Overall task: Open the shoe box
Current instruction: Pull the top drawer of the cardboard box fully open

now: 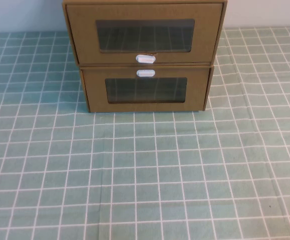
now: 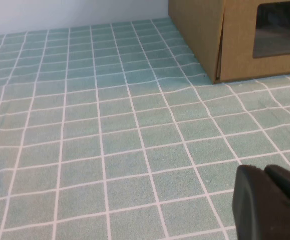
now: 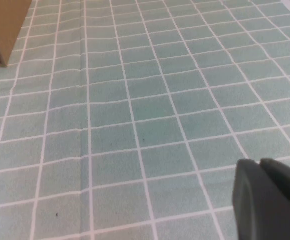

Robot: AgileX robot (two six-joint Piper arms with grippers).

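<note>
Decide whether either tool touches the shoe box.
Apart. Left wrist view: left tool hangs low, tablecloth squares separating it from the shoe box. Right wrist view: right tool likewise, off the box's other side.

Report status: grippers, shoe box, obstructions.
Left gripper shut, low over the green checked tablecloth; right gripper shut, likewise. Two stacked brown cardboard shoe boxes, both closed, untouched. Nothing in the way.
</note>
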